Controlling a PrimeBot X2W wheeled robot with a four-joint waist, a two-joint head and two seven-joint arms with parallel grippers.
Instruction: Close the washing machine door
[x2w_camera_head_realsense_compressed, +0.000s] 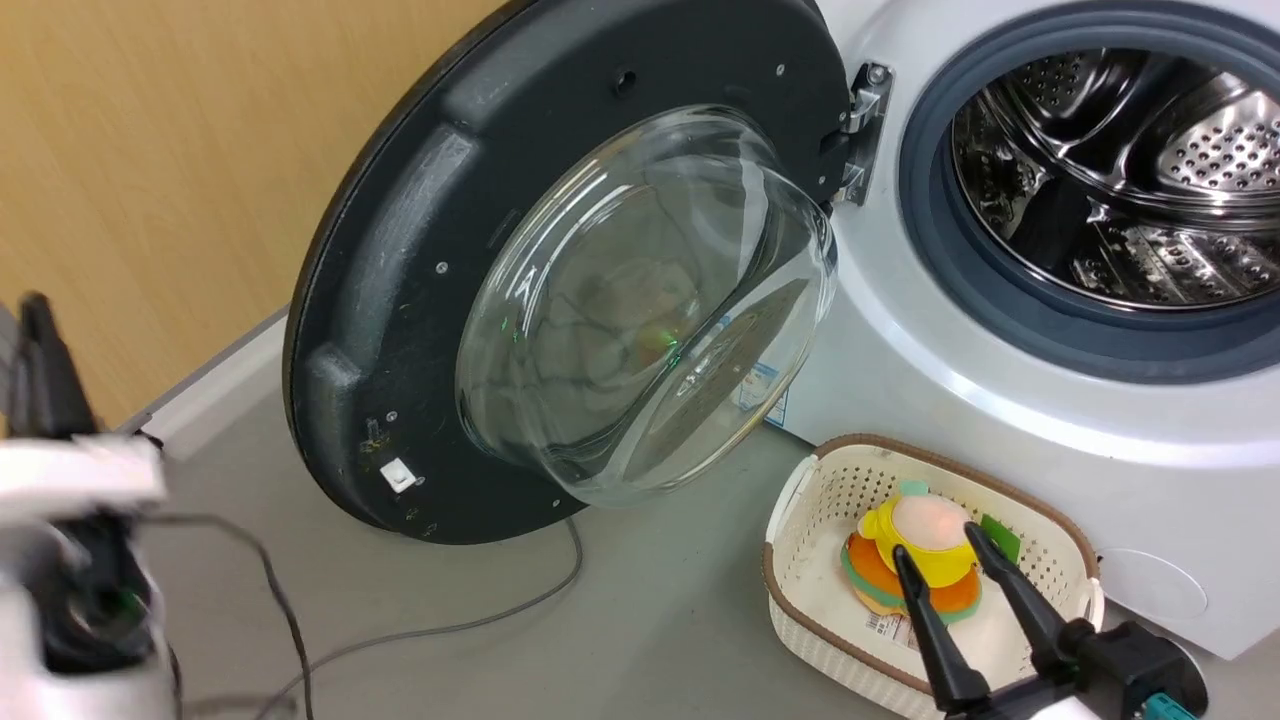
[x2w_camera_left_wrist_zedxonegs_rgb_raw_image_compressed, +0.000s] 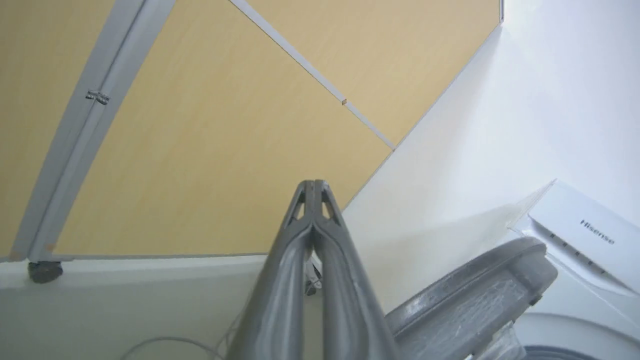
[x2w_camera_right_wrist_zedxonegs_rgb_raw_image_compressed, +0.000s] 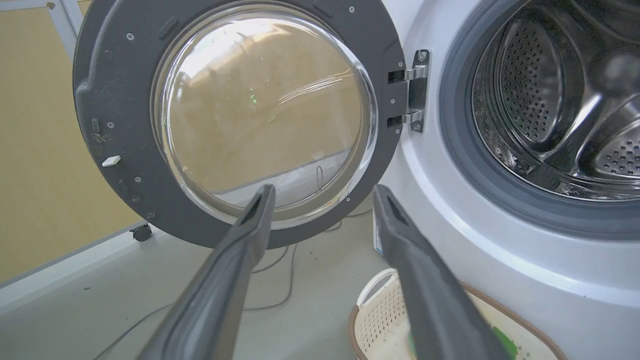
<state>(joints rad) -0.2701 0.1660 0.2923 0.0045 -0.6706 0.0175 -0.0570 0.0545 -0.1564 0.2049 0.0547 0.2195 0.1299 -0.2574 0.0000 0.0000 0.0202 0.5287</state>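
The washing machine door (x2w_camera_head_realsense_compressed: 400, 280) stands wide open, swung out to the left on its hinge (x2w_camera_head_realsense_compressed: 862, 130), its clear glass bowl (x2w_camera_head_realsense_compressed: 650, 300) bulging toward me. The white washing machine (x2w_camera_head_realsense_compressed: 1000, 400) fills the right, its steel drum (x2w_camera_head_realsense_compressed: 1120, 170) exposed. My left gripper (x2w_camera_head_realsense_compressed: 38, 320) is blurred at the far left, apart from the door. In the left wrist view the left gripper (x2w_camera_left_wrist_zedxonegs_rgb_raw_image_compressed: 314, 184) is shut on nothing, and the door's rim (x2w_camera_left_wrist_zedxonegs_rgb_raw_image_compressed: 470, 300) lies to its lower right. My right gripper (x2w_camera_head_realsense_compressed: 936, 542) is open above a basket; in its wrist view the right gripper (x2w_camera_right_wrist_zedxonegs_rgb_raw_image_compressed: 322, 190) faces the door (x2w_camera_right_wrist_zedxonegs_rgb_raw_image_compressed: 125, 100).
A cream basket (x2w_camera_head_realsense_compressed: 810, 500) holding a colourful toy (x2w_camera_head_realsense_compressed: 925, 550) sits on the grey floor against the machine's front. A grey cable (x2w_camera_head_realsense_compressed: 450, 625) trails over the floor below the door. A wooden wall panel (x2w_camera_head_realsense_compressed: 150, 150) stands behind the door on the left.
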